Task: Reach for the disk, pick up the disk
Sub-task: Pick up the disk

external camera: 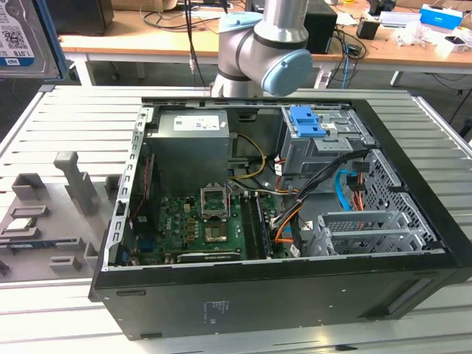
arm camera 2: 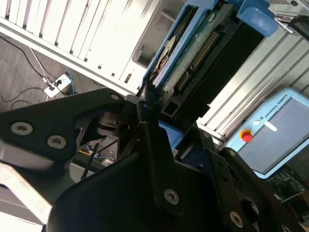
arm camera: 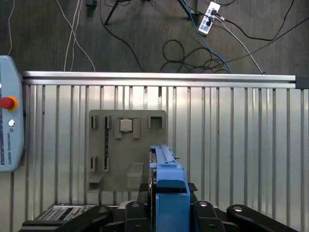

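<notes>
The disk (external camera: 22,40) hangs high at the exterior view's left edge, its silver face and white-and-blue label toward the camera and a blue rail down its side. In the second wrist view the disk (arm camera 2: 203,53) shows its green circuit board, and my gripper (arm camera 2: 153,99) is shut on its lower end with black fingers (arm camera 2: 149,121) clamped against it. The first wrist view looks straight down: the disk (arm camera: 166,166) stands edge-on, blue rail uppermost, between the gripper's (arm camera: 169,212) black parts, well above the ribbed table.
An open computer case (external camera: 435,243) lies on the ribbed table (external camera: 66,110), with a blue bracket (external camera: 306,122) on its grey cage. A grey slotted fixture plate (arm camera: 126,145) sits below the disk. A teach pendant (arm camera: 7,125) lies at the table's edge; cables and a power strip (arm camera: 208,14) are on the floor.
</notes>
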Robot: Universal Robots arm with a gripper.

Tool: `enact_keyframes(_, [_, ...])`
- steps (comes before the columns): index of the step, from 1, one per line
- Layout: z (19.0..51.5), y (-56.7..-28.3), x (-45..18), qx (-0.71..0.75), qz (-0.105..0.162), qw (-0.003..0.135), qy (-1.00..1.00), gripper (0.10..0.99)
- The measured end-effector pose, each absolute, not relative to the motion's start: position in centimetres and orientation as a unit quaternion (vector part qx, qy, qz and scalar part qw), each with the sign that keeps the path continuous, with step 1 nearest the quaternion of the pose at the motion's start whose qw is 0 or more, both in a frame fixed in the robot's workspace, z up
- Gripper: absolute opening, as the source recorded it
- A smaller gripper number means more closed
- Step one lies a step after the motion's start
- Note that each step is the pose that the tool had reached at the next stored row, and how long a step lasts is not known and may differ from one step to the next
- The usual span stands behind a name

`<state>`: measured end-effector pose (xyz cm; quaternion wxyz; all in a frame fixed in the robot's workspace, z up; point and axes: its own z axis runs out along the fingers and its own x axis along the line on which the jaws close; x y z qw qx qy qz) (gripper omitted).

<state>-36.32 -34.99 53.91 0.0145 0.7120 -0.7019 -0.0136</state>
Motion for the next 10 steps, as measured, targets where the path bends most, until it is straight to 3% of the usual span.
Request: enact_keyframes(10, [53.6,-34.8,-33.5,0.712,-0.014,0.015,-0.702,0.369])
